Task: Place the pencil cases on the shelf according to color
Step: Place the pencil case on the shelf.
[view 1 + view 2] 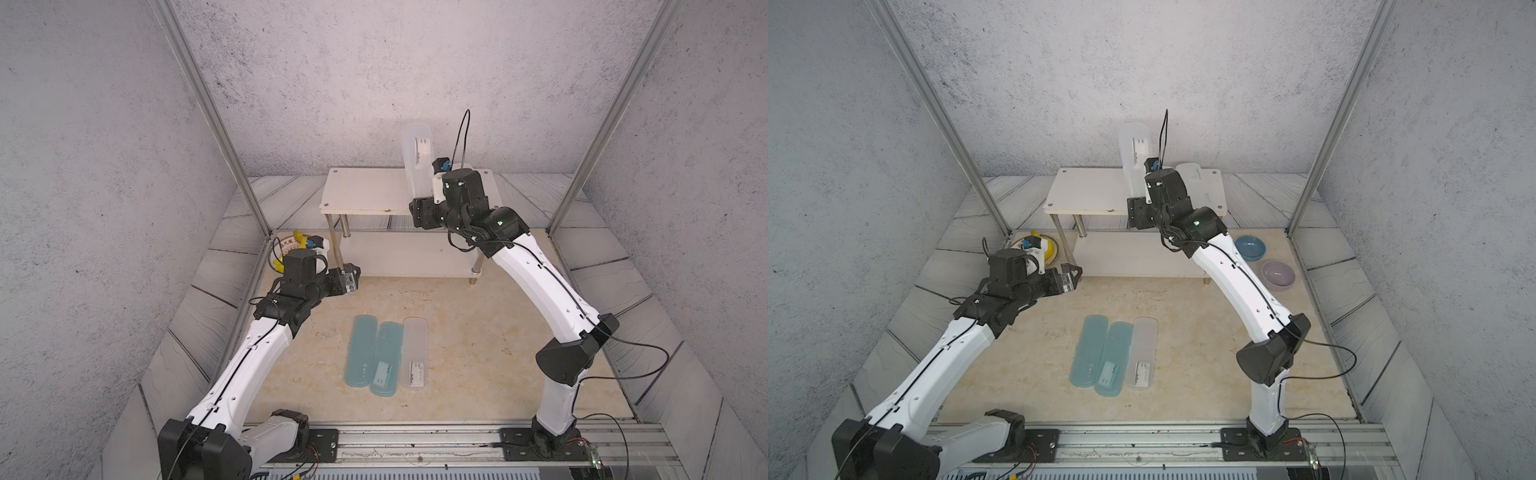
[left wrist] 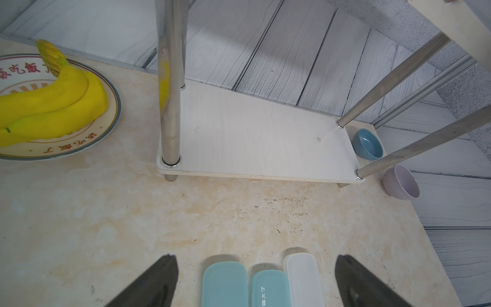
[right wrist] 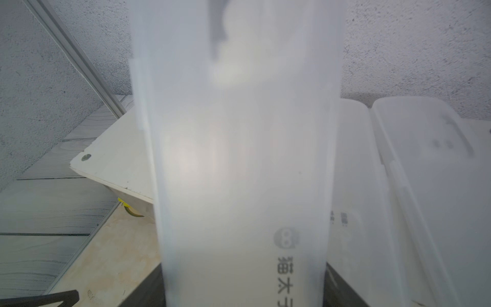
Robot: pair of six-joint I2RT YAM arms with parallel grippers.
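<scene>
Pencil cases: 2 white cases (image 3: pixel 425 186) lie at the right end of the shelf (image 1: pixel 365 191) top; the right gripper (image 1: pixel 420 210) clamps a 3rd case (image 1: pixel 417 158) upright there. 2 teal cases (image 1: pixel 360 349) and 1 white case (image 1: pixel 414 353) wait on the desk (image 1: pixel 478 332); the left gripper (image 1: pixel 351 277) gapes empty.

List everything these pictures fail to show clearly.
- Right gripper fingertips: in the right wrist view they are covered by the held white case it grips. In both top views the right arm hides them.
- Shelved white cases: a top view shows just one end past the right arm on the shelf. The right wrist view cuts them off at its edge.
- Label print on the table's white case: too small in both top views.
</scene>
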